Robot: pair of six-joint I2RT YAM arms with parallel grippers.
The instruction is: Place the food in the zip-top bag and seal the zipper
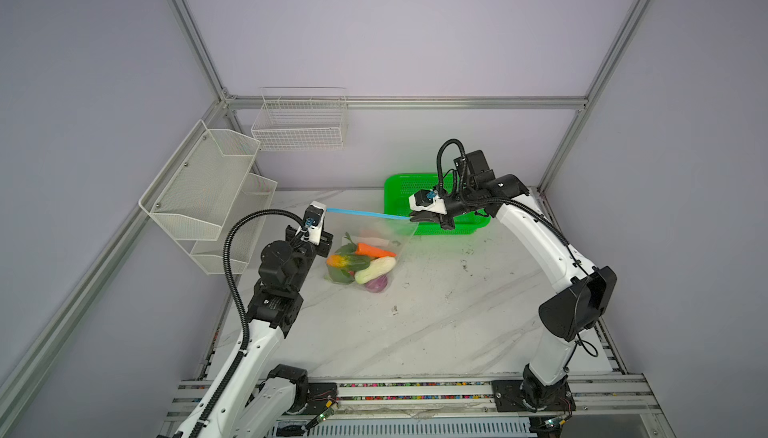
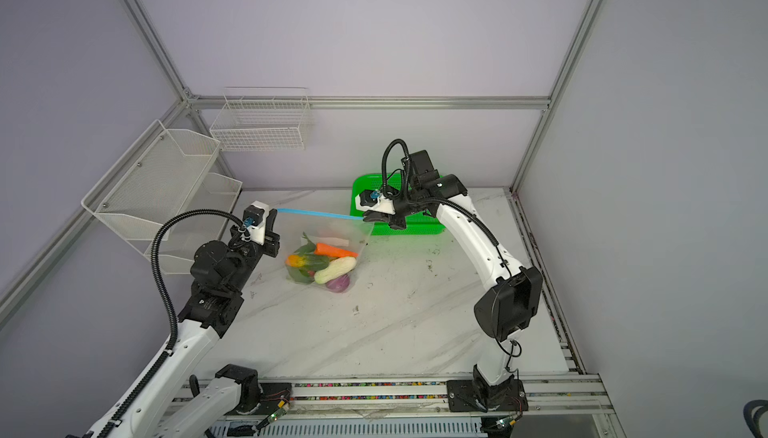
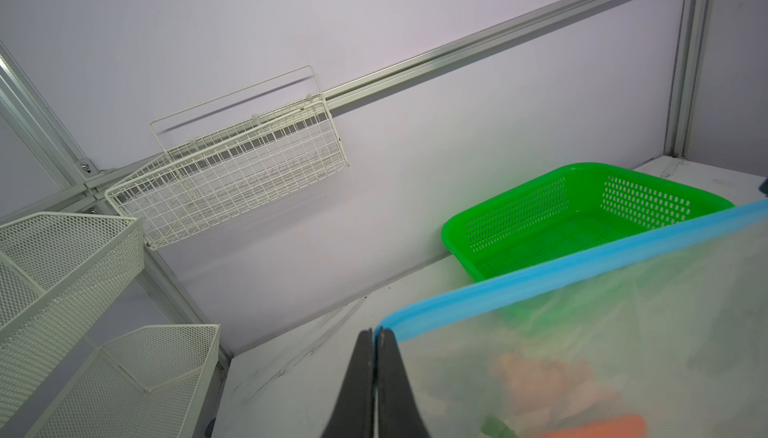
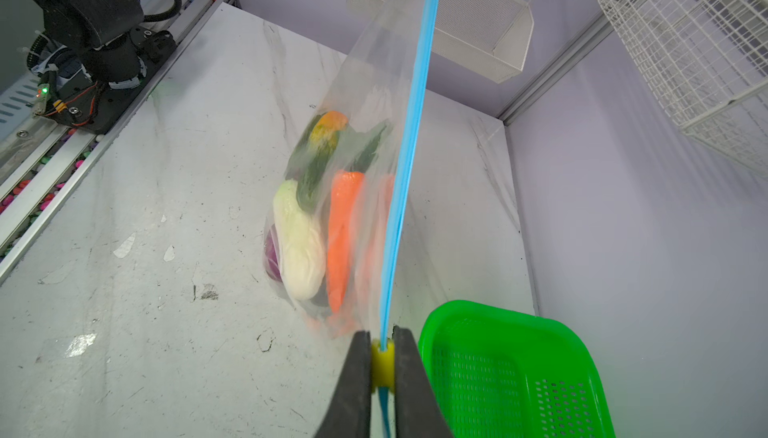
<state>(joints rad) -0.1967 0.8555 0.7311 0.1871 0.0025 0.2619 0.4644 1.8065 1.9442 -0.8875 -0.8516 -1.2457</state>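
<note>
Hanging between my two claws, the zip-top bag [image 1: 376, 235] is stretched taut above the counter [image 1: 415, 332]. Its light blue zipper [image 1: 365, 213] runs in a straight line from one claw to the other. The plastic is clear and crinkled, and the food [image 1: 360, 264] sags in a heap at the bottom: an orange carrot [image 4: 343, 228], a white oblong [image 4: 299, 244], a purple onion [image 4: 272, 258] and some dark green pieces. I cannot tell whether the bottom touches the counter.

My left claw [image 3: 375, 334] is pinched tight on the zipper's end corner, its arm reaching up from the near left. My right claw [image 4: 382, 336] is closed on the yellow slider tab [image 4: 382, 364] at the other end, just in front of the green basket [image 4: 457, 311]. That arm arches high from the near right, with its wrist turned leftward.
</note>
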